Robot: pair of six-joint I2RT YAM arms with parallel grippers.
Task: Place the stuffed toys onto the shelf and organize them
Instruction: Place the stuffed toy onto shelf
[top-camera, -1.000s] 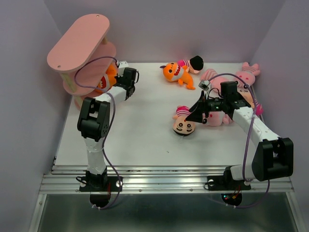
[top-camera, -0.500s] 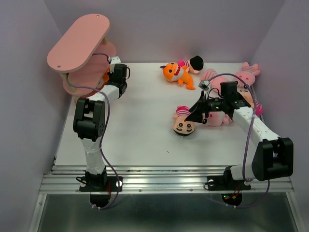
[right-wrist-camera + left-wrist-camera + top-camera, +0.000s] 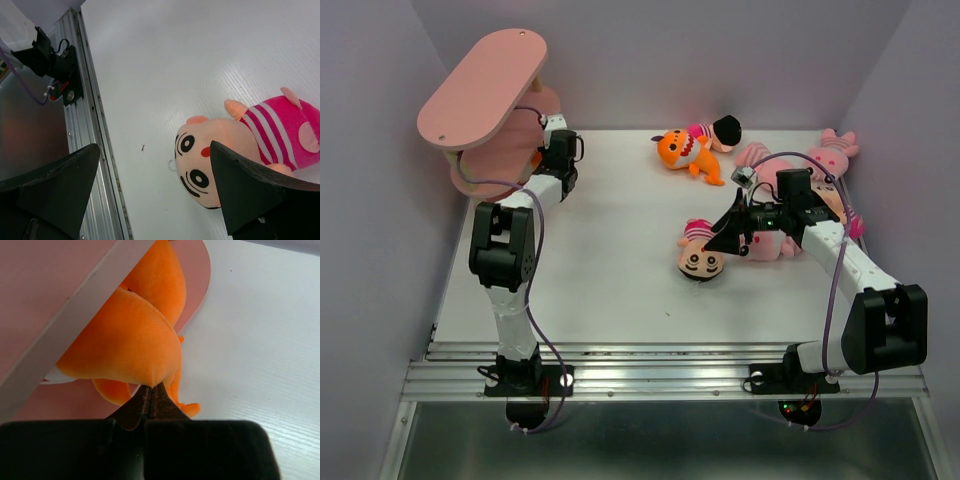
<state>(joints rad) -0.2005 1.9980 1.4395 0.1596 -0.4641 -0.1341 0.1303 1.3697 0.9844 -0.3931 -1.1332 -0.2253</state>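
Lilac walls close in a white table point(image 3: 620, 290), with a pink shelf point(image 3: 480, 85) of long oval boards standing in its far left corner. From the overhead camera the left arm reaches in under the shelf's top board. Its wrist camera shows the left gripper point(image 3: 152, 390) with fingers pressed together, pinching the edge of an orange shark toy point(image 3: 130, 345). That toy rests over the rounded end of a lower pink board, though which tier cannot be told, and a pale bar point(image 3: 75, 325) of the shelf crosses in front of it.

The right gripper point(image 3: 155, 150) hangs with its fingers spread wide and nothing between them, just above a peach-faced doll point(image 3: 210, 165) in a magenta striped top lying face up on the table. A pink plush point(image 3: 770, 248) lies under the right arm beside the doll. A second orange shark point(image 3: 682, 150) lies touching a black-haired doll point(image 3: 720, 130) near the far middle, and two pale pink striped animals point(image 3: 830, 150) lie at the far right.
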